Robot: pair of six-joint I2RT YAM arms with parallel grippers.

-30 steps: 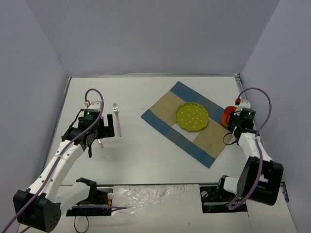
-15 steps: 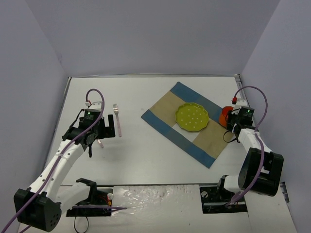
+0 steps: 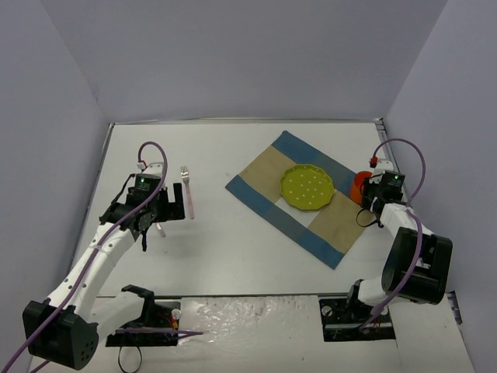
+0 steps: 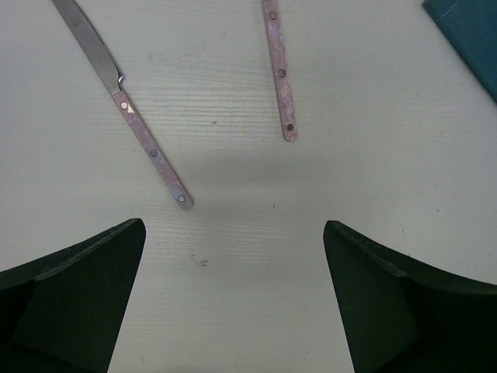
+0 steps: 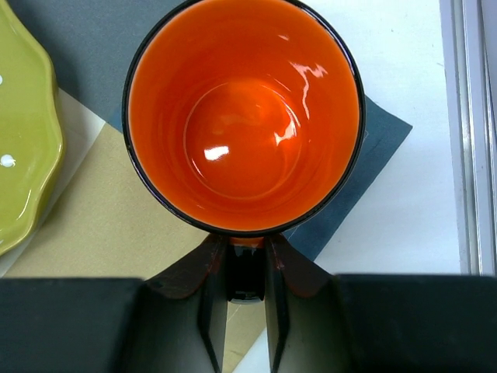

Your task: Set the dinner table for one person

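My left gripper [image 3: 155,214] is open and empty above the white dinner table [image 3: 233,256]. In the left wrist view its fingers [image 4: 70,303] stand wide apart over bare tabletop [image 4: 233,256]. Just ahead lie a pink-handled knife [image 4: 124,101] and a pink-handled fork [image 4: 279,70], which also shows in the top view [image 3: 186,190]. My right gripper [image 5: 245,268] is shut on the handle of an orange cup [image 5: 245,116], over the right corner of the blue-and-tan placemat [image 5: 373,155]. The cup [image 3: 359,186] sits right of the green plate [image 3: 307,187].
The checked placemat [image 3: 264,179] lies at an angle right of centre, with the green dotted plate on it. The plate's rim shows in the right wrist view [image 5: 23,140]. Lavender walls bound the table. A metal rail [image 5: 470,132] runs along the table's right edge.
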